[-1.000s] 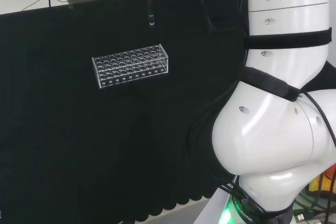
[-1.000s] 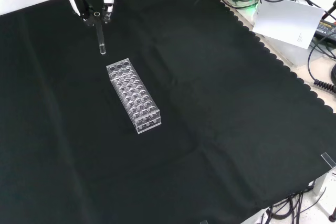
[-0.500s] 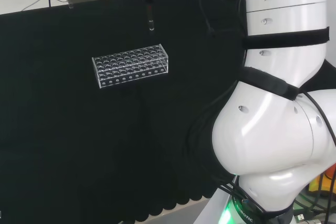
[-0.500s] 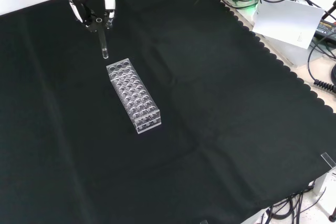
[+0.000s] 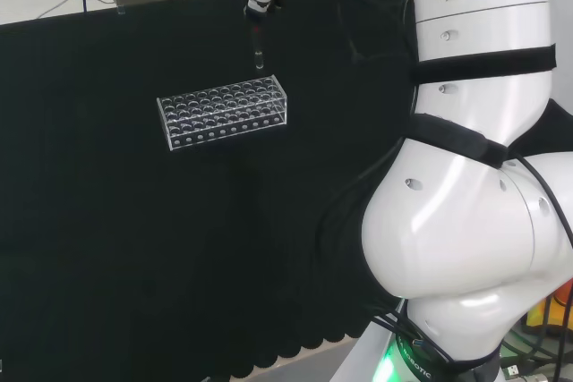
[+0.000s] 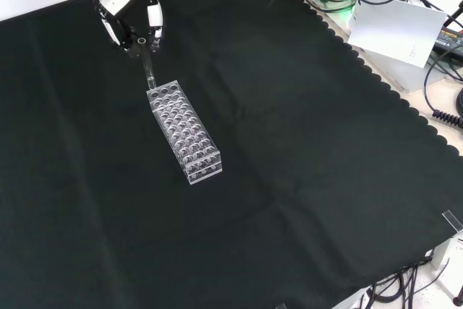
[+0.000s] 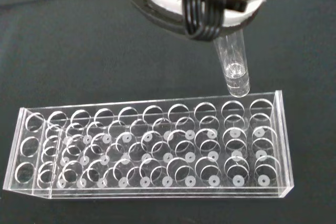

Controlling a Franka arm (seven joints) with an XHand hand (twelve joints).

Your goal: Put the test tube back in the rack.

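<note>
At the far left end of the rack [image 6: 184, 132] in the front view, the hand [image 6: 130, 18] hangs above the worktop [image 6: 304, 164] with its fingers closed in a pinch on the top of the test tube [image 6: 148, 72]. That tube points down, slightly tilted, and its rounded bottom sits just above the rack's end row without having entered a hole. Moving right along the rack, every hole looks empty, and the cloth beyond it is bare. Seen from the wrist, the tube's tip [image 7: 235, 77] hovers over the back row near one end. My read is that the carry is nearly done and the lining-up step is in hand. The next move likely calls for squaring the tube upright over one hole, then lowering it straight before letting go.
</note>
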